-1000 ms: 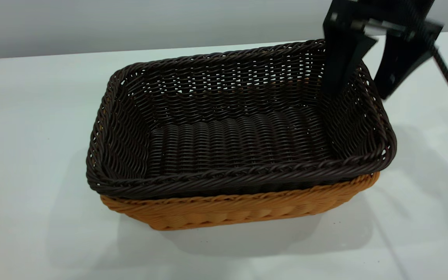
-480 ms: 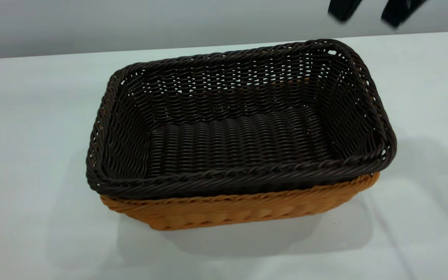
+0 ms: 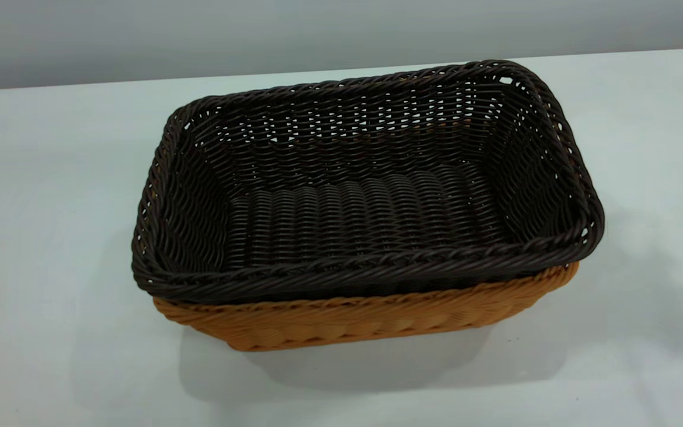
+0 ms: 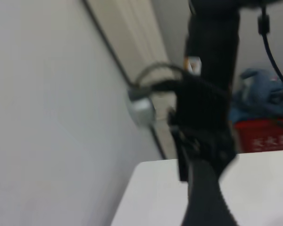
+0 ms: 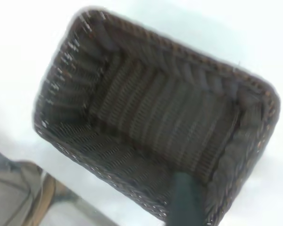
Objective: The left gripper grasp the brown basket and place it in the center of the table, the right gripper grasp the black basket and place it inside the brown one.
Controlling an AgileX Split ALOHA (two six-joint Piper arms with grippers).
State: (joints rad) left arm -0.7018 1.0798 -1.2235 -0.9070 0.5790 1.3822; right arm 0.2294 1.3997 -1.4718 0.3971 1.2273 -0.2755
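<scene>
The black basket (image 3: pixel 365 196) sits nested inside the brown basket (image 3: pixel 365 323) in the middle of the table (image 3: pixel 51 178); only the brown one's front wall and rim show below it. Neither gripper appears in the exterior view. The right wrist view looks down from high above into the black basket (image 5: pixel 155 117), with one slim finger (image 5: pixel 184 202) of my right gripper over its near wall, holding nothing. My left gripper (image 4: pixel 205 205) is a dark blur raised over a bare table corner (image 4: pixel 259 188), far from the baskets.
Bare tabletop surrounds the baskets on all sides. The left wrist view shows a grey wall (image 4: pixel 52 117), a black arm (image 4: pixel 212 70) with a silver block, and a red box (image 4: pixel 266 136) with blue cloth beyond the table.
My right gripper, open at the black basket's far right rim a second ago, has risen out of the exterior view. The nested baskets have not moved.
</scene>
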